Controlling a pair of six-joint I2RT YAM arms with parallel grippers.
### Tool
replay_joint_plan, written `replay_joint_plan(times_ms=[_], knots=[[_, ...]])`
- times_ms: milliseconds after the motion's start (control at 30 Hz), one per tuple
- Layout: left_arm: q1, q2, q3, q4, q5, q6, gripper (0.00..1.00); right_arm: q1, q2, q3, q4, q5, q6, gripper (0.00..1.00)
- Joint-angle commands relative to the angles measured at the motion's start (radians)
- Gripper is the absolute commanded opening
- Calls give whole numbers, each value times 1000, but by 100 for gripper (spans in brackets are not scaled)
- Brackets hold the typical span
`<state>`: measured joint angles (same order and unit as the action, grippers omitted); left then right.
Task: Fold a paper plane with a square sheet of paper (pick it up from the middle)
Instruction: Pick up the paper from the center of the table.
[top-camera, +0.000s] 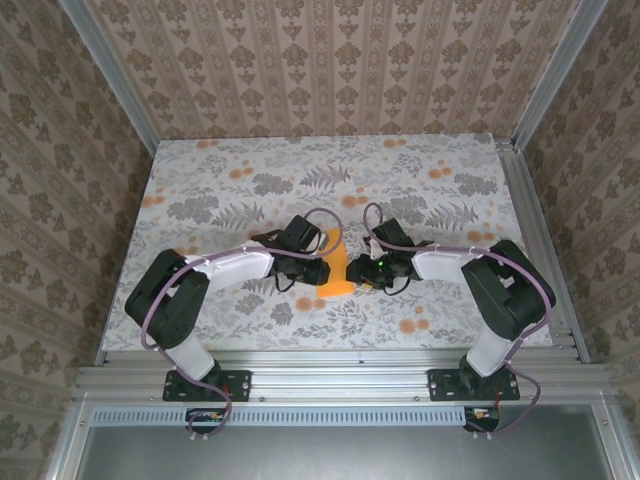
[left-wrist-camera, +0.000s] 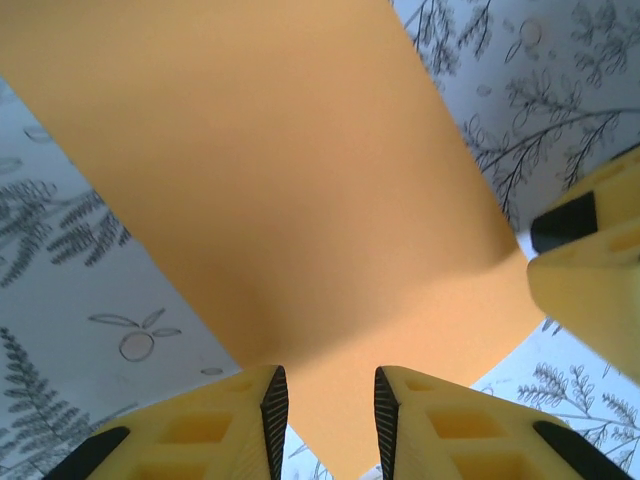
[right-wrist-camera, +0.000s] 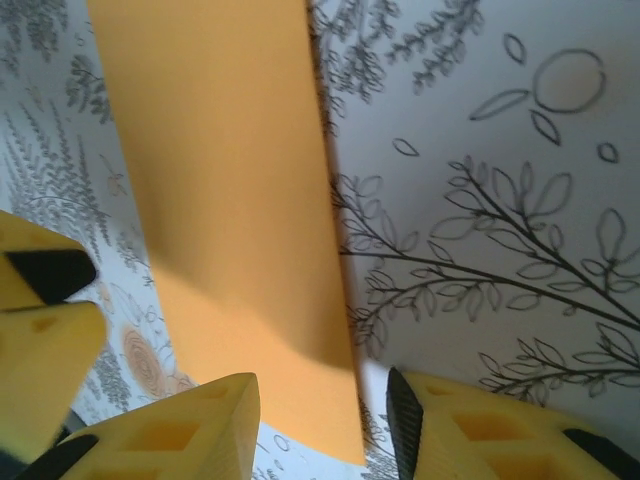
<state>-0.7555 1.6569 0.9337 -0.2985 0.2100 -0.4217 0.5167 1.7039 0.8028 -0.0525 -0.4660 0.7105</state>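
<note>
- Left gripper (left-wrist-camera: 328, 388) stands with its jaws apart, a clear gap between the pads, and nothing is pinched.
- Right gripper (right-wrist-camera: 320, 388) likewise has its jaws apart, clamped on nothing. It sits just beside the left gripper, almost nose to nose.
- The square sheet of paper (left-wrist-camera: 280, 180) stretches straight ahead of the left gripper, its near end running into the gap between that gripper's fingers.
- At the right gripper, one long edge of the sheet falls in the gap, with most of the orange surface on the side toward the left gripper.
- The sheet looks bowed rather than flat on the counter (left-wrist-camera: 60, 290); whether a fold is creased into it I cannot tell.
- Risk, as I judge it: with neither gripper holding, the bowed paper can spring flat or slide, and the fold's alignment is lost.
- Closing the right gripper from here may catch only the edge and crumple or tear it.
- Fingers this close could knock each other if either arm shifts toward the other.
</note>
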Motion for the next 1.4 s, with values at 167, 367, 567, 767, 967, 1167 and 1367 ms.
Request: replay_joint_plan(times_ms=[167,367,567,767,967,1167,1367], knots=[[9,73,-19,29,28,-15,27,35,46,50,24,-26,17,44],[11,95,-44,31,29,-14,24,37,42,44,79,-57,63,44],[17,86,-62,39,35,-11,23,39,47,53,119,-88,101,43],[22,58,-69,45,49,-11,23,39,96,77,129,-105,116,36],[42,-15,-66,23,52,-9,27,39,77,79,135,-116,123,21],[88,-138,-62,-11,63,-17,42,39,38,53,212,-141,178,11],[139,-270,-102,-11,87,-91,62,39,-24,45,266,-146,230,6]])
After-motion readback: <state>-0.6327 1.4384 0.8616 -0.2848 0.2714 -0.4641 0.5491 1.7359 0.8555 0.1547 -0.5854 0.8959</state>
